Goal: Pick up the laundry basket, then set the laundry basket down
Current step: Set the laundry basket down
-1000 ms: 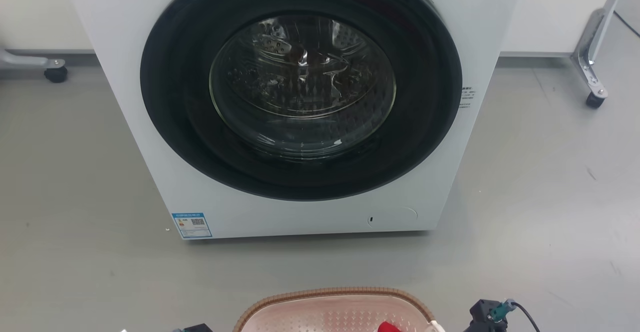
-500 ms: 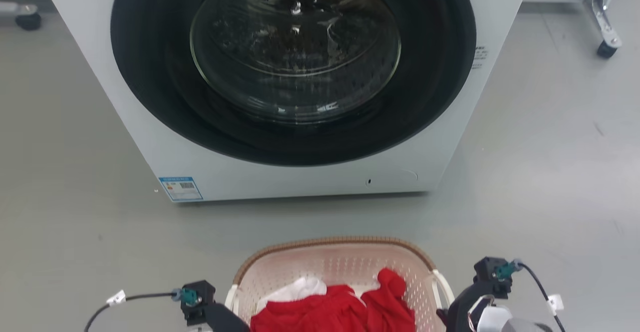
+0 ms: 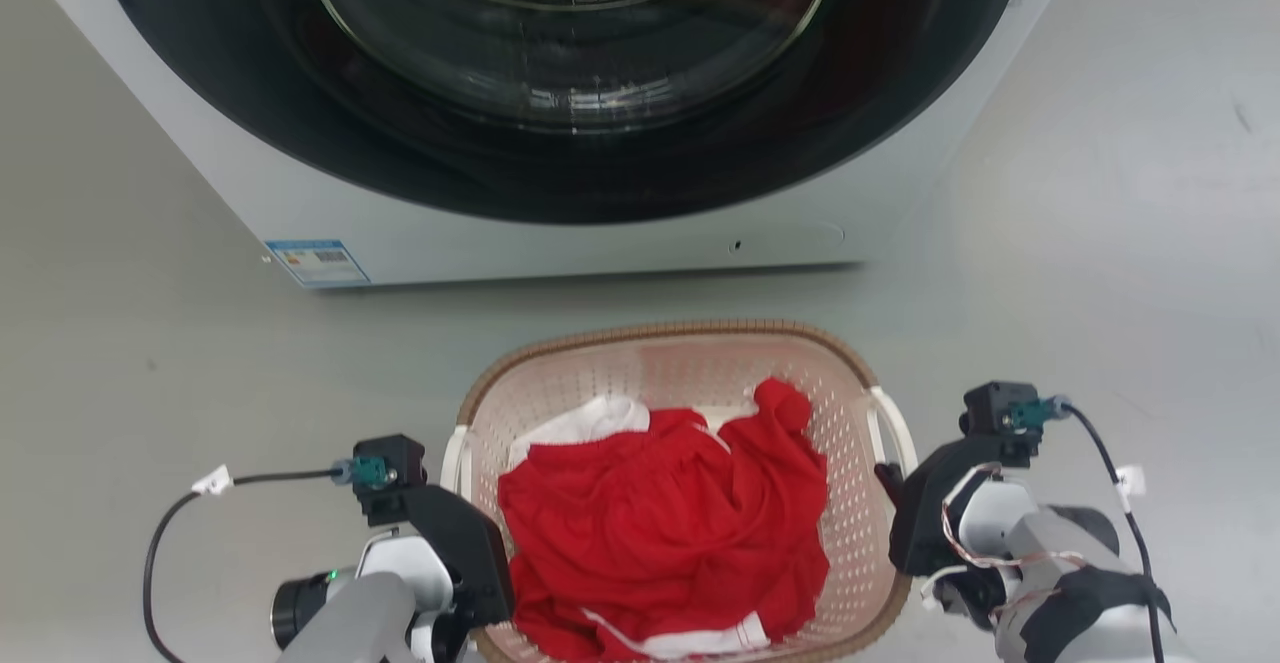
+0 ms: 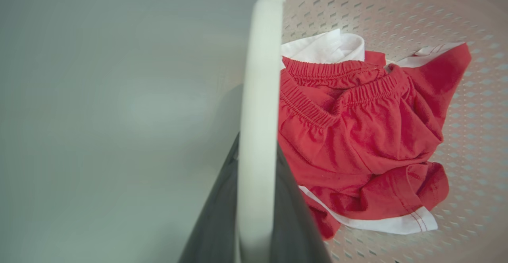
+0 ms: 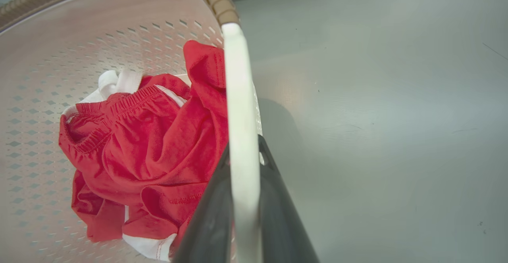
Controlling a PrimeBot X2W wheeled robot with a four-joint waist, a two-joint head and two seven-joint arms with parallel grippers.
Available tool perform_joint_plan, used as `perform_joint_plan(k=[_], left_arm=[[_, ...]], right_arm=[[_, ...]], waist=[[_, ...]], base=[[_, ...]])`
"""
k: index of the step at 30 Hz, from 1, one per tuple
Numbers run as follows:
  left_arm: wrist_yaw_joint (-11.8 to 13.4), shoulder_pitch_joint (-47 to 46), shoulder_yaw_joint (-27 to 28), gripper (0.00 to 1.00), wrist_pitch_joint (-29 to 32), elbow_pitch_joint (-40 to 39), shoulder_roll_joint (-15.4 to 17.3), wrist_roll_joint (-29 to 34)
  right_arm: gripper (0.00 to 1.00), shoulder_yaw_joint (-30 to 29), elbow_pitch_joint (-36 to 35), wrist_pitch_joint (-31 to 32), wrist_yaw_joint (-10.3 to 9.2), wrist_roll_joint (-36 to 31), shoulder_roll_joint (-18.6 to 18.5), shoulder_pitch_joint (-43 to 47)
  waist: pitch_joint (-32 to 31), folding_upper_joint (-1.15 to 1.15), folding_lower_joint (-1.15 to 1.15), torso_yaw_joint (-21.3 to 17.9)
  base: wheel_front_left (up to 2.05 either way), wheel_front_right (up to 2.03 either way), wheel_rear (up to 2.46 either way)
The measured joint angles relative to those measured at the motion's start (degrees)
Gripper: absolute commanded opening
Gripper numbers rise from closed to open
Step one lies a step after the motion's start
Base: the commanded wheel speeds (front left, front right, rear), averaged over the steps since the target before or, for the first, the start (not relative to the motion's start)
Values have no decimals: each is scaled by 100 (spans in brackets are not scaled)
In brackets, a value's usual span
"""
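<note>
You are looking down at the laundry basket (image 3: 700,368). It is sitting right between your two arms, in front of the big white washer (image 3: 560,248) and a little apart from it. The grey floor (image 3: 1100,243) is showing all around it. You cannot tell if the basket is touching the floor or hanging just over it.

Your left gripper (image 4: 258,152) is squeezing the white left handle (image 4: 260,68) of the basket. Its two dark fingers are pressing close, one on each side, with the handle running up between them. Your right gripper (image 5: 243,148) is doing the same on the white right handle (image 5: 237,88), with a finger tight on each side.

The brown rim (image 3: 660,328) is going round the top of the basket. Red clothes (image 3: 660,513) are lying in a bunch inside, covering most of the bottom. A bit of white cloth (image 3: 585,421) is peeking out at the far left of the pile. The washer's round dark door (image 3: 600,183) is facing you.
</note>
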Motion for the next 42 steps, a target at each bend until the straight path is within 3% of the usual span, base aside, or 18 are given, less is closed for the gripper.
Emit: perform_joint_plan(k=[30,42], left_arm=[[99,-1664,-24,0,-760,-27,67,354],[98,-1945,-38,0,-1102,73,11,403]], right_arm=[[0,-113,-177,-690,-74,-34,-157,-1509],[0,-138,-86,-944,-65,-35,-216,-1745]], waist=[[2422,0,0,-92],[3017,1,-1,-81]], base=[[0,0,0],[0,0,0]])
